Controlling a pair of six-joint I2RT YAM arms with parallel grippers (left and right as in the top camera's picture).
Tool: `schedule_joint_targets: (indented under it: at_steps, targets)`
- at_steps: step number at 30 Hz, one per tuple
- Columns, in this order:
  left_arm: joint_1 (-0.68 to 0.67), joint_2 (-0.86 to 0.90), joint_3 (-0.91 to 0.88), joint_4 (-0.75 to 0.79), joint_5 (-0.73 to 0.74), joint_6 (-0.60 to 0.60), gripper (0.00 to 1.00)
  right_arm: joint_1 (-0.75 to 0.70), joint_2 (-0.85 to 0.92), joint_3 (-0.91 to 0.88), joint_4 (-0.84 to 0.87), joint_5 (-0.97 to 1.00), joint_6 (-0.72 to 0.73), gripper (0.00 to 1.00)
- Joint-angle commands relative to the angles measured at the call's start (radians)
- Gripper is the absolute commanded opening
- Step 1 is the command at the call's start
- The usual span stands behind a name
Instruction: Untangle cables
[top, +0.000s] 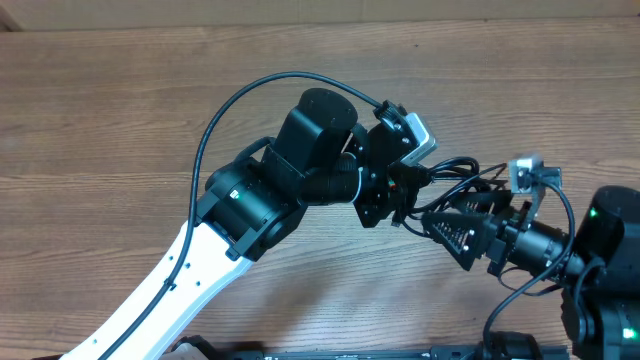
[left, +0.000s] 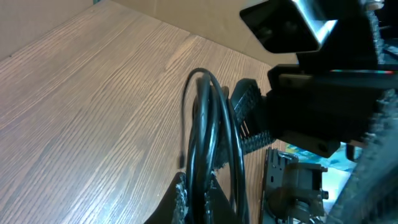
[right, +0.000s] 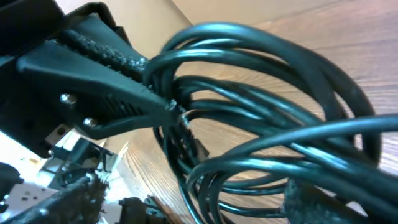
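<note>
My left gripper (top: 400, 195) is clamped on the cables (right: 236, 31). In its wrist view the two pads sit close together with the black strands pinched between them. The bundle hangs in loose loops above the desk (top: 120, 120), held between the two arms right of centre. My right gripper (top: 432, 222) points into the same bundle. Strands run across its own view, but it's too blurred there for me to tell whether it grips them.
</note>
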Motion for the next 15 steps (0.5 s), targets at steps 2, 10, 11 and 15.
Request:
schedule_joint_targets:
  at_steps: [2,10,11,15]
  targets:
    - [-0.014,-0.003,0.014,0.009,0.062,-0.017,0.04,-0.007,0.002,0.003,0.025,0.006,-0.005,0.71]
    - [-0.015,-0.003,0.014,0.015,0.062,-0.017,0.04,-0.007,0.002,0.003,0.029,-0.001,-0.004,0.52]
    - [-0.015,-0.003,0.014,0.017,0.062,-0.017,0.04,-0.007,0.002,0.003,0.035,-0.024,-0.004,0.53]
    - [-0.016,-0.003,0.014,0.038,0.062,-0.054,0.04,-0.007,0.002,0.003,0.050,-0.055,-0.004,0.53]
